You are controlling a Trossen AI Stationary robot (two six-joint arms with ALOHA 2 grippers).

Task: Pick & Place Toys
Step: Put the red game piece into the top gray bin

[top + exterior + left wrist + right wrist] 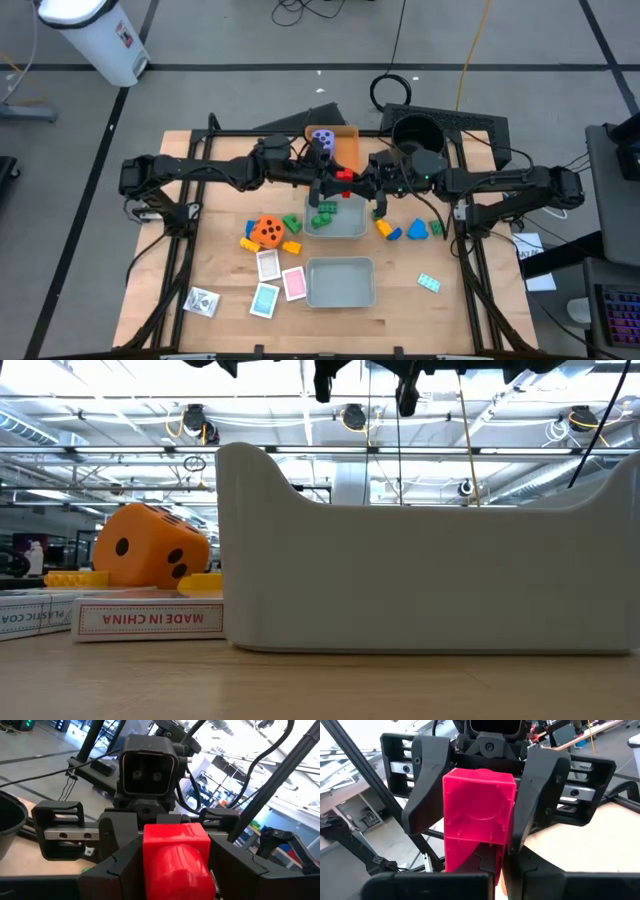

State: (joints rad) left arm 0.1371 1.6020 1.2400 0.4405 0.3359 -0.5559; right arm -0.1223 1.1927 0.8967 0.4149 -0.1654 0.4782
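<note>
Left gripper (pixel 338 180) pinches the red brick (pixel 344 177) at frame centre in the high view, above the upper grey tray (pixel 340 226). Right gripper (pixel 366 184) meets it from the right, jaws shut on the brick's thin wall. Green bricks (pixel 324 213) sit in that tray; orange die (pixel 266 230) left of it, purple die (pixel 322 138) above.

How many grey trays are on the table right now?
2. One grey tray sits at the table's centre under the grippers, with green bricks in it; the other grey tray lies just nearer the front edge. None seems hidden.
</note>
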